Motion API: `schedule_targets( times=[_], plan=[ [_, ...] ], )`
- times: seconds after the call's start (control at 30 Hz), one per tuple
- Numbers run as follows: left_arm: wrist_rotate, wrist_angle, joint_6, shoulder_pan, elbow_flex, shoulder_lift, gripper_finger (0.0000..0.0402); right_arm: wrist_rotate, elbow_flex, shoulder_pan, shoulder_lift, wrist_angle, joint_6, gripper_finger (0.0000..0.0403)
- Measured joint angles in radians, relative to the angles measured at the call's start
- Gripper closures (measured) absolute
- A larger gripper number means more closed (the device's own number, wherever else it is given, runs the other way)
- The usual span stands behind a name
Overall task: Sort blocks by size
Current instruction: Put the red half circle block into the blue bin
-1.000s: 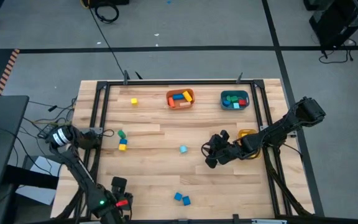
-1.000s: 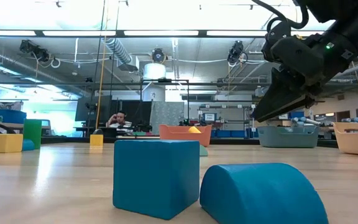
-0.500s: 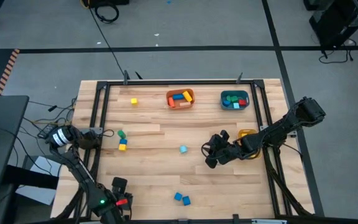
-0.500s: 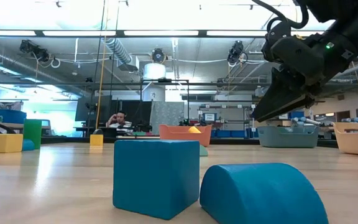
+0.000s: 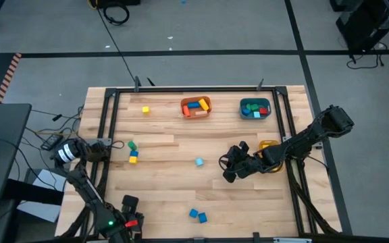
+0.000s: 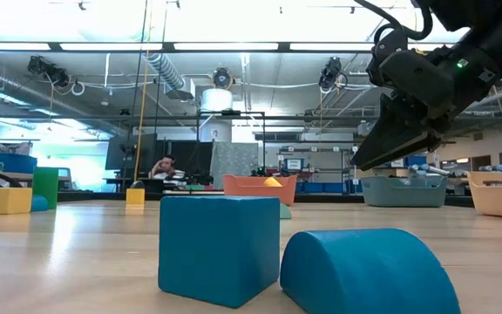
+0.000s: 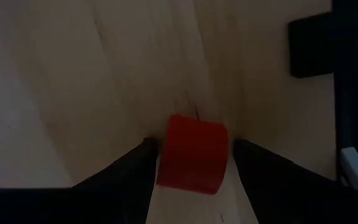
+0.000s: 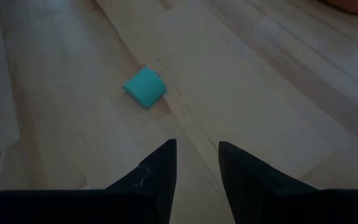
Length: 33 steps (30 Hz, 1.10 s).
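Observation:
A red block [image 7: 192, 155] lies on the wood by the table's near edge, left of the middle. My left gripper [image 7: 192, 144] points down over it with one finger on each side; in the high view the gripper [image 5: 130, 219] hides the block. My right gripper [image 5: 228, 169] hangs open above mid-table, right of a light blue block [image 5: 198, 162] that also shows ahead of its fingers [image 8: 145, 87]. Other blocks lie loose: green [image 5: 132, 145], yellow [image 5: 133, 158], yellow [image 5: 145, 109], and two blue ones [image 5: 196, 215] by the near edge. My left gripper comes from above with its fingers [image 7: 143, 163] on either side of the red block's two opposite faces [image 7: 166, 155]. A narrow strip of wood shows beside one face. Whether the fingers touch the block I cannot tell. The block rests on the table.
An orange bin [image 5: 196, 106] and a teal bin [image 5: 254, 108], both holding blocks, stand at the far edge. A yellow bin [image 5: 269, 144] sits partly under my right arm. A black frame [image 5: 107, 128] rims the table. The two blue blocks [image 6: 219, 249] loom close in the low view.
My left arm's wrist has sunk a little by the table's near edge, left of the middle. My right arm has kept still, and no block has moved.

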<state>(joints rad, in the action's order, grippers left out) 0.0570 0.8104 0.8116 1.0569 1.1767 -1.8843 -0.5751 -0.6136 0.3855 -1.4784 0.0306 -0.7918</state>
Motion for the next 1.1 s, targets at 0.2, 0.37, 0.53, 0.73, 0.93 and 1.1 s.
schedule_targets(
  times=[0.2, 0.37, 0.53, 0.73, 0.93, 1.1],
  plan=[
    [-0.003, -0.003, 0.000, 0.000, -0.001, 0.004, 0.0220, 0.000, 0.000, 0.000, 0.000, 0.000, 0.000, 0.0269],
    [-0.009, -0.001, -0.019, 0.000, -0.002, 0.004, 0.0267, 0.000, 0.000, 0.000, 0.000, -0.001, 0.000, 0.0270],
    [-0.011, 0.002, -0.047, -0.014, -0.002, 0.003, 0.0266, 0.002, 0.000, 0.000, 0.000, -0.001, 0.001, 0.0268],
    [0.003, 0.028, -0.084, -0.079, -0.003, 0.020, 0.0253, 0.005, 0.000, 0.000, 0.000, -0.004, 0.001, 0.0270],
    [0.167, 0.085, -0.155, -0.176, -0.005, 0.090, 0.0256, 0.020, 0.000, 0.000, 0.000, -0.019, 0.003, 0.0269],
    [0.267, 0.064, -0.257, -0.304, -0.003, 0.151, 0.0256, 0.021, 0.000, 0.000, 0.000, -0.020, 0.013, 0.0270]
  ],
)
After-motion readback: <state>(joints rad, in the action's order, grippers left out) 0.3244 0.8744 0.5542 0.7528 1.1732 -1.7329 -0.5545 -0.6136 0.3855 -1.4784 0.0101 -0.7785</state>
